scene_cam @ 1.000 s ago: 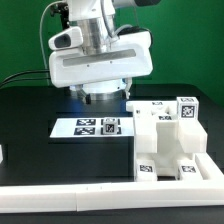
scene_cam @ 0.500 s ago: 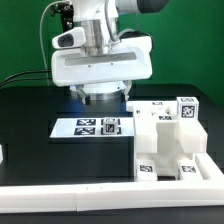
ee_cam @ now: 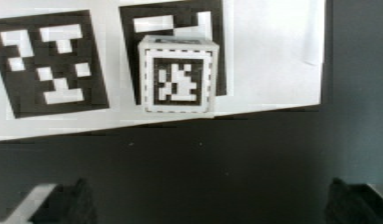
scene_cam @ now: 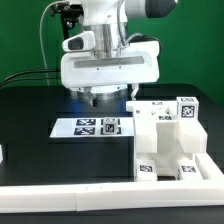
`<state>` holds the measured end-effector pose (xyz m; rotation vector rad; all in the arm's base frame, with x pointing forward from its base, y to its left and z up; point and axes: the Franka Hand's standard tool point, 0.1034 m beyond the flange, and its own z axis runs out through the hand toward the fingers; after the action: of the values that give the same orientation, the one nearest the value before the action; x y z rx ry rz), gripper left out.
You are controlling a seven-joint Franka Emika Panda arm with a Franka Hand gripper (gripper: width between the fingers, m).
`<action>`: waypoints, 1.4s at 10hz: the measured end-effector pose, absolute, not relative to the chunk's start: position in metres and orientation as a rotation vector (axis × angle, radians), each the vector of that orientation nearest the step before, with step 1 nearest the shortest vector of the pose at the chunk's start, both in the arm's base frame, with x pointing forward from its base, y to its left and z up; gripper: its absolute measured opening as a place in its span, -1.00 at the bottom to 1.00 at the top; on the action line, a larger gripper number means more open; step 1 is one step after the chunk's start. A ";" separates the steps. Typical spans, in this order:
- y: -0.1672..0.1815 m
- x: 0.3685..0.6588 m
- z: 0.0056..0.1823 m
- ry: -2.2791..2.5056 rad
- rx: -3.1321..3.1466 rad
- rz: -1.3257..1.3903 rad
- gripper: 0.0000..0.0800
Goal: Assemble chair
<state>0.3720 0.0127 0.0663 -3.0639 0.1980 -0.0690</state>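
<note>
A small white chair part (scene_cam: 110, 124) with a marker tag stands on the marker board (scene_cam: 78, 128). In the wrist view the part (ee_cam: 177, 76) stands on the marker board (ee_cam: 259, 60), ahead of the fingers. My gripper (scene_cam: 101, 98) hangs above the black table, a little behind the part. Its dark fingertips (ee_cam: 60, 205) stand wide apart over the black table, so my gripper (ee_cam: 209, 206) is open and empty. Several larger white chair parts (scene_cam: 168, 140) with tags are clustered at the exterior view's right.
A white wall (scene_cam: 100, 200) runs along the table's front edge. The cluster's tagged blocks (scene_cam: 186, 108) stand tall close to the arm's right side in the exterior view. Black table (scene_cam: 40, 160) lies at the left.
The arm has shifted slightly toward the exterior view's right. The parts have not moved.
</note>
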 end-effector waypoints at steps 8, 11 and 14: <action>-0.013 0.376 0.065 0.228 -3.019 0.022 0.62; -0.025 0.367 0.061 0.282 -3.003 0.070 0.62; -0.026 0.366 0.058 0.290 -3.000 0.089 0.62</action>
<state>0.3656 -0.0264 0.0578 -3.0003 0.2902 0.0894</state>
